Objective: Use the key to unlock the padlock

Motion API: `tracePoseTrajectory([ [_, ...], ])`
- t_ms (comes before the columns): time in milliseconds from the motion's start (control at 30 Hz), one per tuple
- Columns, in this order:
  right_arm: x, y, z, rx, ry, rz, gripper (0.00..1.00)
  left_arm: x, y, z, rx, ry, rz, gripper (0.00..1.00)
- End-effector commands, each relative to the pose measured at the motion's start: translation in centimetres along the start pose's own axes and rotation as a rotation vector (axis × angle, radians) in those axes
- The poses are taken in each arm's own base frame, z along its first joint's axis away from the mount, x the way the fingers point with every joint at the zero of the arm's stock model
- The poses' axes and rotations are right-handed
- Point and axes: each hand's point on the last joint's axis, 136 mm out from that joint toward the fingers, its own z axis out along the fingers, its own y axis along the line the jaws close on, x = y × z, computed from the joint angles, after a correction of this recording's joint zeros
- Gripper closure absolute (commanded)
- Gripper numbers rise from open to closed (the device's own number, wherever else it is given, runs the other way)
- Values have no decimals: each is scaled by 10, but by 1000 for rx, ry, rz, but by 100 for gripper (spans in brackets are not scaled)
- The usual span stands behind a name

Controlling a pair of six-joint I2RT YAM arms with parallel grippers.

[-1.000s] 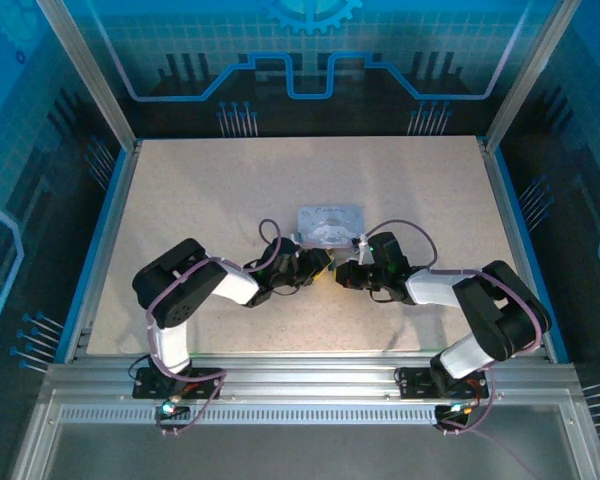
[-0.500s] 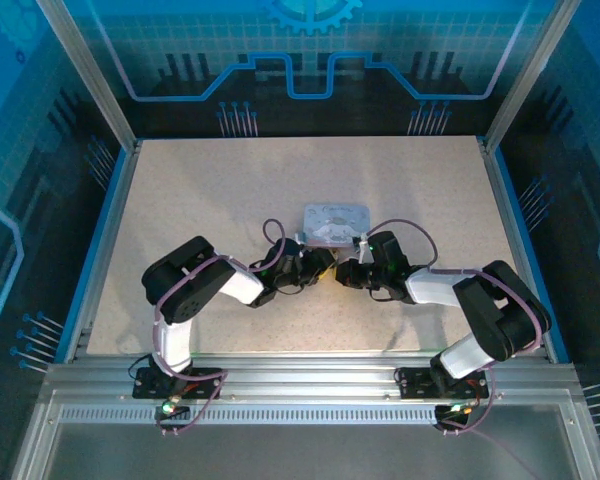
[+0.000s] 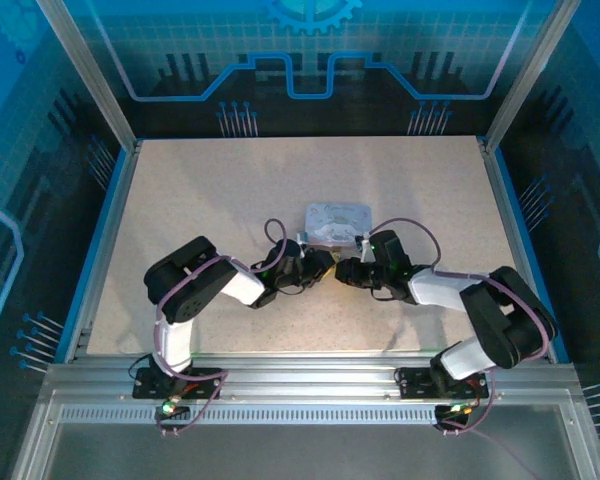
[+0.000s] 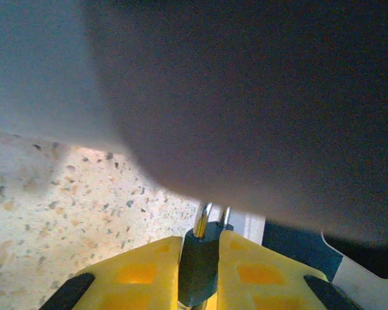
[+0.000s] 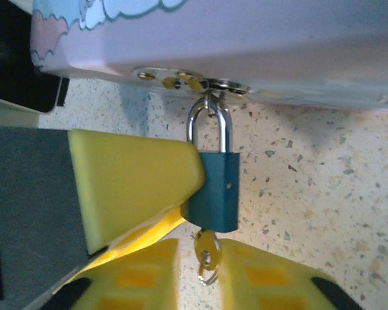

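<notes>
Padlock (image 5: 212, 190) between the left gripper's (image 4: 200, 241) jaws

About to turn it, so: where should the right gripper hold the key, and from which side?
Grip the key by its flat brass bow, the part sticking out of the padlock body; the blade is buried. Come from the end opposite the shackle, in line with the lock; the open fingers of the right gripper flank that bow.
</notes>
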Motion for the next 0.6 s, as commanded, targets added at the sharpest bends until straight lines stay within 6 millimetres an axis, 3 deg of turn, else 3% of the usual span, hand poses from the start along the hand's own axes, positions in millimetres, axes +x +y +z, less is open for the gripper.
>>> tracePoseTrajectory([
  [0,7,-2,-10,19,12,-10,70,10,-10,4,22,40,0,91],
  [167,5,-11,-24,78,-2,-49,59,9,-16,4,27,38,6,93],
  [333,-10,-8,-48,150,-51,-160,48,8,-17,2,24,33,6,96],
  [433,-26,2,-66,170,-113,-260,42,7,-19,1,27,28,6,96],
  [567,-53,31,-93,169,-229,-482,35,5,-23,-1,25,27,3,96],
])
